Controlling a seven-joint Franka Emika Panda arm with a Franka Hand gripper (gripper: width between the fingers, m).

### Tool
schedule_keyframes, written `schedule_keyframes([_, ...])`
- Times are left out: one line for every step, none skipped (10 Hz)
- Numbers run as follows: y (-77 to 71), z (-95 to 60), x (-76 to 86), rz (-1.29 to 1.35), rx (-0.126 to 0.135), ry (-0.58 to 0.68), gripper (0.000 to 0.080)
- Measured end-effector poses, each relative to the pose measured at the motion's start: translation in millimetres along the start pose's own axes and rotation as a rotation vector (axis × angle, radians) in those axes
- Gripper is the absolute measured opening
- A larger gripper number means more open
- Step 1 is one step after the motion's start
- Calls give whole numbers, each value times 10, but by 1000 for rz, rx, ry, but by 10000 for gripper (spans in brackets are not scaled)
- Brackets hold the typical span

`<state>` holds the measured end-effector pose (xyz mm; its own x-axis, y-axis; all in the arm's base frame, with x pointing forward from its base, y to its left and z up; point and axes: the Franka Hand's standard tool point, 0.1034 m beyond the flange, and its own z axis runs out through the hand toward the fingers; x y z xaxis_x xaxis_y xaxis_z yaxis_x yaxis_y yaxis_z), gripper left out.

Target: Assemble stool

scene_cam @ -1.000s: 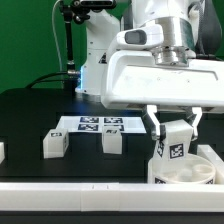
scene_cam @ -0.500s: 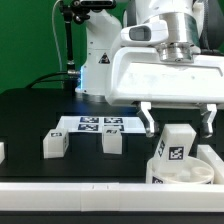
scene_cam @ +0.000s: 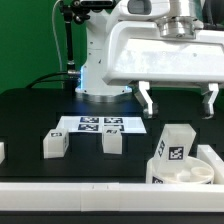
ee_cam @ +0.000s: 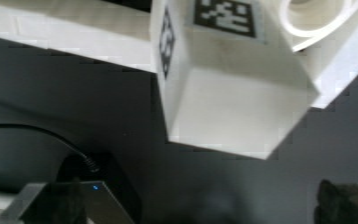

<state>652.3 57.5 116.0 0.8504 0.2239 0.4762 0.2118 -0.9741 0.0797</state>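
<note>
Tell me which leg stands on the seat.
The leg at the exterior view's right, under the gripper; the two legs by the marker board rest on the table.

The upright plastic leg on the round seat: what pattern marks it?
Black-and-white square tag; exterior view.

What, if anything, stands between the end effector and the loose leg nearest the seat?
Nothing visible does. The open end effector hangs above the upright leg standing at the seat. The loose leg lies toward the exterior view's left, with only open space between it and the end effector.
</note>
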Motion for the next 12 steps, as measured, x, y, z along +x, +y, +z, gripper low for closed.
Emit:
schedule_keyframes([-8, -1, 2, -1, 1, 0, 649])
schedule_keyframes([-7, 2, -1, -1, 1, 0, 649])
schedule_keyframes([-9, 3, -4, 0, 1, -3, 649])
schedule_keyframes([-10, 17, -29, -21, 9, -30, 649])
schedule_keyframes([25, 39, -67, -47, 21, -73, 649])
schedule_keyframes([-3, 55, -85, -52, 43, -136, 649])
schedule_keyframes([-89, 53, -88, -48, 68, -198, 649])
schedule_keyframes([-154, 40, -80, -46, 94, -271, 649])
schedule_keyframes([-163, 35, -56, -42, 106, -307, 649])
schedule_keyframes([-192, 28, -80, -35, 119, -359, 649])
schedule_keyframes([-189, 29, -60, -35, 119, -357, 649])
schedule_keyframes([-184, 31, -61, -39, 119, -355, 649])
